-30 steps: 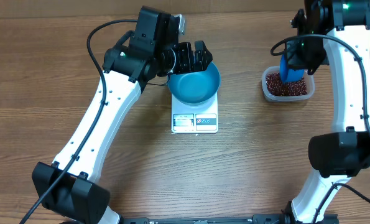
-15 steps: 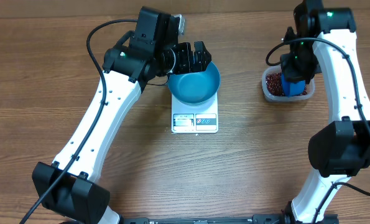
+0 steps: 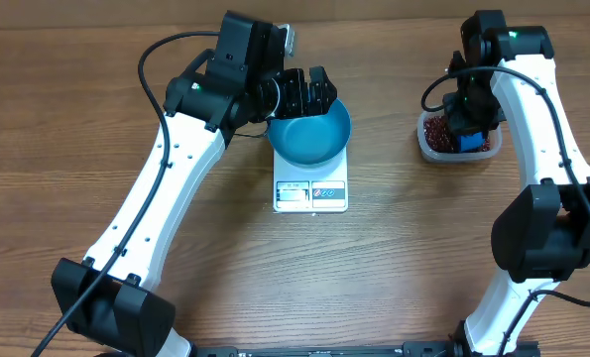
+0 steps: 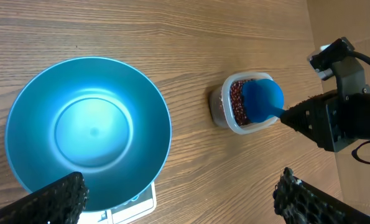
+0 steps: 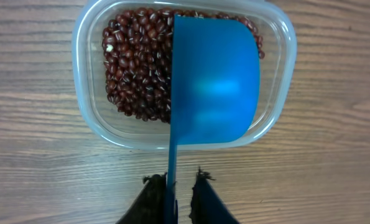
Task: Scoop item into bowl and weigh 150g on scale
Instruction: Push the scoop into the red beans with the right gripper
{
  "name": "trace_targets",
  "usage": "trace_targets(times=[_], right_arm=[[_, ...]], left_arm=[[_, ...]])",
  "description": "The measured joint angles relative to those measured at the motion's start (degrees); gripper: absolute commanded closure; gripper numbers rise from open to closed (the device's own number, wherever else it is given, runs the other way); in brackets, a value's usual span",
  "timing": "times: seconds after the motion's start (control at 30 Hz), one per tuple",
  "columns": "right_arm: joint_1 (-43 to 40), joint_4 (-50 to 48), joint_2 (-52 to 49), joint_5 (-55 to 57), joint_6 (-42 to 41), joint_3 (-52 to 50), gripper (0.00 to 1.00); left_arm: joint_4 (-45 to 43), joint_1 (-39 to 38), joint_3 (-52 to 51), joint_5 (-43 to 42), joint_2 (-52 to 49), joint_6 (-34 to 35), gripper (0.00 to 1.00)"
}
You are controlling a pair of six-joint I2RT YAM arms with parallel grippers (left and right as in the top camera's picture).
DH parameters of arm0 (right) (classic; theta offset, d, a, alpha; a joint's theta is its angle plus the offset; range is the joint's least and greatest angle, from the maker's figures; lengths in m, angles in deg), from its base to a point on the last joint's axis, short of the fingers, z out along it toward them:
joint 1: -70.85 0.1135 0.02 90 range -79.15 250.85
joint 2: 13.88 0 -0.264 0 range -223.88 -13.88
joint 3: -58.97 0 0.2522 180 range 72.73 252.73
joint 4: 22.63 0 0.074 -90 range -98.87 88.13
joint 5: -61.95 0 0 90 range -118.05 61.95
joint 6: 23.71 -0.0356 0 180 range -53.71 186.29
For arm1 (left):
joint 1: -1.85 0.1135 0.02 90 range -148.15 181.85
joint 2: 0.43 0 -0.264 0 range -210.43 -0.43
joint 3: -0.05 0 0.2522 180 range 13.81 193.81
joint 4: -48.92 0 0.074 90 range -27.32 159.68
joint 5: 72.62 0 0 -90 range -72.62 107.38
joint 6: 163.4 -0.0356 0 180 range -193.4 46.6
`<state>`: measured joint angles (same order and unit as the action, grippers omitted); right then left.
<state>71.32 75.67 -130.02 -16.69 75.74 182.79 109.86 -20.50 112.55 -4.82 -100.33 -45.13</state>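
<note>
Around scoop [image 5: 212,81], right end effector [image 5: 175,182] slightly open

Even overhead light is giving soft glare inside the bowl [image 4: 91,130]; faint shadows are falling beside it.

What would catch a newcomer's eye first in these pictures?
First, the round, deep, bright blue bowl, empty, on the small white square scale at mid-table, with the open left gripper by its far rim. Next, at the right, the clear plastic tub of small dark red-brown beans, a small blue scoop over it with its handle between the fingers of the right gripper.
</note>
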Motion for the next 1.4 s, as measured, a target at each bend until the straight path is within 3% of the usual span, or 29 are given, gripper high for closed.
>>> trace_targets(times=[0.07,0.1,0.23,0.33,0.6,0.77,0.93,1.03,1.4], right_arm=[[-0.02,-0.52,0.00,0.09,0.17,-0.09,0.64],[-0.02,-0.74,0.00,0.09,0.28,-0.11,0.51],[-0.02,-1.05,0.00,0.22,0.39,-0.20,0.23],[0.00,-1.20,0.00,0.22,0.22,-0.20,0.12],[-0.02,7.65,0.28,0.15,-8.98,11.56,0.11],[-0.02,10.47,5.88,-0.57,-14.21,14.58,0.12],[0.07,11.76,11.47,-0.72,-18.53,14.36,0.22],[0.48,10.12,12.87,-0.63,-19.69,11.61,0.32],[1.66,-9.38,16.76,-0.39,-19.93,-14.67,0.31]], left_arm=[[0.00,0.00,0.00,0.00,0.00,0.00,0.00],[0.00,0.00,0.00,0.00,0.00,-0.02,0.01],[0.00,0.00,0.00,0.00,0.00,0.00,0.01],[0.00,0.00,0.00,0.00,0.00,0.00,0.01],[0.04,0.00,0.00,0.02,0.00,-0.02,0.00],[0.04,0.00,0.00,0.17,0.00,-0.02,0.00],[0.04,0.00,0.00,0.68,0.00,0.00,0.01],[0.04,0.00,0.00,1.55,0.00,-0.02,0.00],[0.46,0.00,0.00,4.48,0.00,-0.02,0.00]])
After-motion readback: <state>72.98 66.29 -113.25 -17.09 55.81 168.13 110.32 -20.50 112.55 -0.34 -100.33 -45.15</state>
